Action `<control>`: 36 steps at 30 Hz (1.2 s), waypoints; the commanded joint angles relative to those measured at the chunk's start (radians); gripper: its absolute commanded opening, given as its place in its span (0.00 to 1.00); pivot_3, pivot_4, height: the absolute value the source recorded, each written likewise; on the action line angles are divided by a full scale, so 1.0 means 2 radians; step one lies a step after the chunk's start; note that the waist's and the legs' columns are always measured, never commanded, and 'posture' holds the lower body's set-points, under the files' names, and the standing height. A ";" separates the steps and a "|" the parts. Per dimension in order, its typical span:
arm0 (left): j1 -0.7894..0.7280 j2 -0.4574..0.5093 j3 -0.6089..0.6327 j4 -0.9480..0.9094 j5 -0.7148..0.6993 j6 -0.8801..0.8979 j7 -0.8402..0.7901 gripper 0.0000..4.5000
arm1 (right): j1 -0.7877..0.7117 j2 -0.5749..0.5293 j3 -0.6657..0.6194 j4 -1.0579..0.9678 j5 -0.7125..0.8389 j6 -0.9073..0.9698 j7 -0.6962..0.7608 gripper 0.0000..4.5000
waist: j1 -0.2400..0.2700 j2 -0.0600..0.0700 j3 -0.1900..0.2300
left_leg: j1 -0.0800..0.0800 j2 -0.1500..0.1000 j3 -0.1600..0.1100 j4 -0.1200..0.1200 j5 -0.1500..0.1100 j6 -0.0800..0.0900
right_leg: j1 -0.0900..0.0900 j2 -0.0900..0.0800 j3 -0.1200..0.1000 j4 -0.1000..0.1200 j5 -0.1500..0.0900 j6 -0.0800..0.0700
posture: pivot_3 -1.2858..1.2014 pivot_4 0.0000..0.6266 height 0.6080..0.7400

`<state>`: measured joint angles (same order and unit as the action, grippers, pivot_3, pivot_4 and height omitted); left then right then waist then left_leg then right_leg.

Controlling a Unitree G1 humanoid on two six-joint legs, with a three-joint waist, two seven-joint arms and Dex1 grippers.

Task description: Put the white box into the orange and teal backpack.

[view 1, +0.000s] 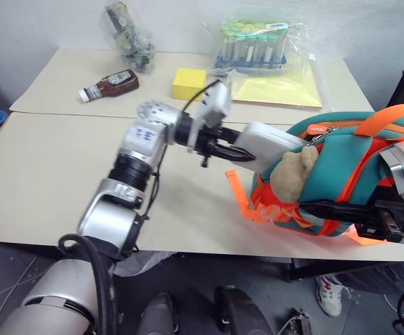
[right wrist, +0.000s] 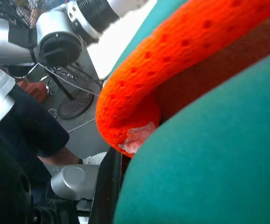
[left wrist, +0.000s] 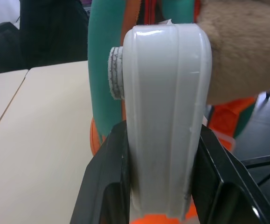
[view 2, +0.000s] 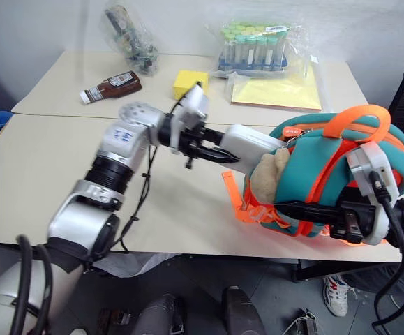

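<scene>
1. On the left, the left gripper (view 1: 224, 149) has its 2 black fingers closed on the narrow sides of the white box (view 1: 270, 145). The box is in the air above the table (view 1: 48, 181), its far end just at the orange and teal backpack (view 1: 348, 167).
2. In the left wrist view the box end is already against the teal edge of the backpack, with the tan plush toy (view 1: 294, 173) pressing on its side. I judge the step in hand is to push the box into the opening.
3. To do it well, keep the box in line with the opening and move it slowly along its own length, so the corner does not catch the teal rim or the toy.
4. Release only when most of the box is inside; I cannot see how deep it is now.
5. On the right, the right gripper (view 2: 327, 218) is nearly shut on the lower part of the backpack and holds it up. It should stay firm, otherwise the bag may fold away from the push.
</scene>
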<state>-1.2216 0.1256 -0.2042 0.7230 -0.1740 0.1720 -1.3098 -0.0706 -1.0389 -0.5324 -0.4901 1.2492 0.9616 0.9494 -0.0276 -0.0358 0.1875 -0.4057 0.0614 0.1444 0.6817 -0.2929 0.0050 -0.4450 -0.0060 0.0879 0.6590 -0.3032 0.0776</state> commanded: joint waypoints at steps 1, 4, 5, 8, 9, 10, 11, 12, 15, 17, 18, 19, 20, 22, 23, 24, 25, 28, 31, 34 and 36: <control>-0.019 -0.044 -0.021 -0.007 0.022 -0.017 0.037 0.27 | -0.006 0.013 -0.003 -0.003 -0.012 -0.016 -0.026 0.01 | -0.001 0.000 0.000 | 0.000 0.000 0.000 0.000 0.000 0.000 | 0.000 0.000 0.000 0.000 0.000 0.000 | 0.52 0.24 1.00; -0.022 -0.046 -0.004 -0.008 0.020 0.003 0.057 0.43 | -0.002 0.022 -0.003 -0.006 -0.014 -0.017 -0.036 0.00 | -0.005 0.000 0.000 | 0.001 0.000 0.000 0.000 0.000 0.000 | 0.000 0.001 0.002 0.000 0.000 0.000 | 0.52 0.24 1.00; -0.020 -0.038 0.002 -0.016 0.015 0.013 0.054 0.50 | -0.001 0.025 -0.003 -0.007 -0.013 -0.017 -0.040 0.00 | -0.006 0.000 0.000 | 0.001 0.000 0.000 0.000 -0.001 0.001 | 0.000 0.002 0.002 0.001 0.000 0.000 | 0.52 0.24 1.00; -0.002 -0.002 0.023 -0.058 -0.007 0.052 0.034 0.68 | 0.006 0.031 -0.007 -0.011 -0.012 -0.019 -0.051 0.00 | -0.008 0.000 0.000 | 0.001 0.001 0.000 0.000 -0.001 0.001 | 0.000 0.003 0.002 0.001 0.000 0.000 | 0.52 0.24 1.00; 0.006 0.014 0.033 -0.072 -0.016 0.063 0.031 0.72 | 0.009 0.034 -0.009 -0.012 -0.009 -0.019 -0.055 0.00 | -0.009 0.000 0.000 | 0.001 0.001 0.000 0.000 -0.001 0.001 | 0.000 0.003 0.002 0.001 0.000 0.000 | 0.52 0.24 1.00; 0.014 0.025 0.040 -0.084 -0.023 0.071 0.027 0.79 | 0.011 0.036 -0.011 -0.013 -0.007 -0.020 -0.059 0.00 | -0.011 0.000 0.000 | 0.001 0.002 0.000 -0.001 -0.001 0.000 | 0.000 0.003 0.003 0.001 0.000 0.000 | 0.52 0.24 1.00; 0.020 0.036 0.048 -0.097 -0.032 0.079 0.021 0.86 | 0.013 0.038 -0.012 -0.014 -0.006 -0.020 -0.061 0.00 | -0.012 0.000 0.000 | 0.001 0.002 0.000 -0.001 0.000 -0.001 | 0.000 0.003 0.003 0.001 0.000 0.000 | 0.52 0.24 1.00; 0.027 0.047 0.055 -0.109 -0.044 0.088 0.012 0.91 | 0.015 0.039 -0.012 -0.016 -0.006 -0.020 -0.064 0.00 | -0.012 0.001 0.000 | 0.001 0.002 0.000 -0.001 0.000 -0.002 | 0.000 0.003 0.003 0.001 0.000 0.000 | 0.52 0.24 1.00; 0.035 0.075 0.073 -0.139 -0.081 0.128 -0.011 0.99 | 0.019 0.040 -0.013 -0.020 -0.004 -0.023 -0.069 0.00 | -0.012 0.001 0.000 | 0.001 0.002 0.000 0.000 0.000 -0.002 | 0.000 0.003 0.002 0.002 0.000 0.000 | 0.52 0.24 1.00; 0.034 0.092 0.086 -0.164 -0.116 0.179 -0.027 0.99 | 0.022 0.040 -0.014 -0.022 -0.003 -0.023 -0.072 0.00 | -0.011 0.001 0.000 | 0.001 0.001 0.000 0.000 0.000 -0.002 | 0.000 0.002 0.001 0.002 0.000 0.000 | 0.52 0.24 1.00; 0.033 0.098 0.090 -0.177 -0.132 0.203 -0.033 0.99 | 0.024 0.040 -0.015 -0.022 -0.002 -0.024 -0.073 0.00 | -0.011 0.001 0.000 | 0.001 0.001 0.000 0.000 0.000 -0.002 | 0.000 0.002 0.001 0.002 0.000 0.000 | 0.52 0.24 1.00; 0.034 0.102 0.091 -0.191 -0.145 0.221 -0.036 0.99 | 0.025 0.039 -0.016 -0.023 -0.002 -0.024 -0.073 0.00 | -0.011 0.001 0.000 | 0.001 0.001 0.000 0.000 0.000 -0.002 | 0.000 0.002 0.001 0.002 0.000 0.000 | 0.52 0.24 1.00; 0.035 0.102 0.086 -0.212 -0.156 0.241 -0.036 0.99 | 0.026 0.038 -0.018 -0.023 0.000 -0.023 -0.073 0.00 | -0.010 0.001 0.000 | 0.001 0.001 0.000 0.000 0.000 -0.002 | 0.000 0.002 0.001 0.002 0.000 0.000 | 0.52 0.24 1.00; 0.044 0.096 0.060 -0.248 -0.151 0.248 -0.027 0.99 | 0.028 0.035 -0.021 -0.023 0.004 -0.022 -0.073 0.00 | -0.007 0.001 0.000 | 0.001 0.001 0.000 0.000 0.000 -0.002 | 0.000 0.002 0.000 0.002 0.000 0.000 | 0.52 0.24 1.00; 0.048 0.091 0.042 -0.259 -0.138 0.242 -0.017 0.99 | 0.027 0.035 -0.022 -0.023 0.006 -0.021 -0.074 0.00 | -0.005 0.001 0.000 | 0.001 0.001 0.000 0.000 0.000 -0.002 | 0.000 0.002 0.000 0.002 0.000 0.000 | 0.52 0.24 1.00; 0.051 0.083 0.025 -0.263 -0.121 0.232 -0.003 0.99 | 0.027 0.035 -0.023 -0.025 0.010 -0.020 -0.077 0.00 | -0.003 0.001 0.000 | 0.001 0.001 0.000 0.000 0.000 -0.002 | 0.000 0.002 0.000 0.002 0.000 0.000 | 0.52 0.24 1.00; 0.053 0.076 0.011 -0.265 -0.109 0.228 0.009 0.99 | 0.027 0.035 -0.024 -0.027 0.013 -0.019 -0.079 0.00 | -0.002 0.001 0.000 | 0.002 0.001 0.000 0.000 0.000 -0.002 | 0.000 0.003 0.001 0.001 0.000 0.000 | 0.52 0.24 1.00; 0.058 0.059 -0.017 -0.265 -0.097 0.223 0.023 0.99 | 0.028 0.036 -0.026 -0.033 0.023 -0.018 -0.085 0.00 | -0.001 0.001 0.000 | 0.002 0.001 0.000 0.000 0.000 -0.002 | 0.000 0.003 0.002 0.001 0.000 0.000 | 0.52 0.24 1.00; 0.059 0.039 -0.044 -0.246 -0.065 0.198 0.052 0.99 | 0.029 0.037 -0.028 -0.039 0.033 -0.017 -0.095 0.00 | -0.002 0.001 0.000 | 0.002 0.001 0.000 0.000 0.000 -0.002 | 0.000 0.003 0.003 0.001 0.000 0.000 | 0.52 0.24 1.00; 0.052 0.017 -0.043 -0.229 -0.057 0.190 0.077 0.99 | 0.033 0.039 -0.031 -0.046 0.047 -0.018 -0.106 0.00 | -0.002 0.001 0.000 | 0.002 0.001 0.000 0.000 0.000 -0.002 | 0.000 0.003 0.003 0.001 0.000 0.000 | 0.52 0.24 1.00; 0.048 0.005 -0.035 -0.225 -0.064 0.195 0.084 0.99 | 0.039 0.041 -0.035 -0.051 0.055 -0.019 -0.112 0.00 | -0.002 0.001 0.000 | 0.002 0.001 0.000 0.000 0.000 -0.002 | 0.000 0.003 0.003 0.001 0.000 0.000 | 0.52 0.24 1.00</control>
<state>-1.0906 0.1507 -0.2931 0.2867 -0.2899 0.5673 -1.1592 0.0044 -0.9660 -0.5607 -0.5539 1.3259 0.9382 0.7317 -0.0308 -0.0341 0.1866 -0.4025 0.0635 0.1438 0.6824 -0.2930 0.0020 -0.4443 0.0002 0.0944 0.6616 -0.3031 0.0777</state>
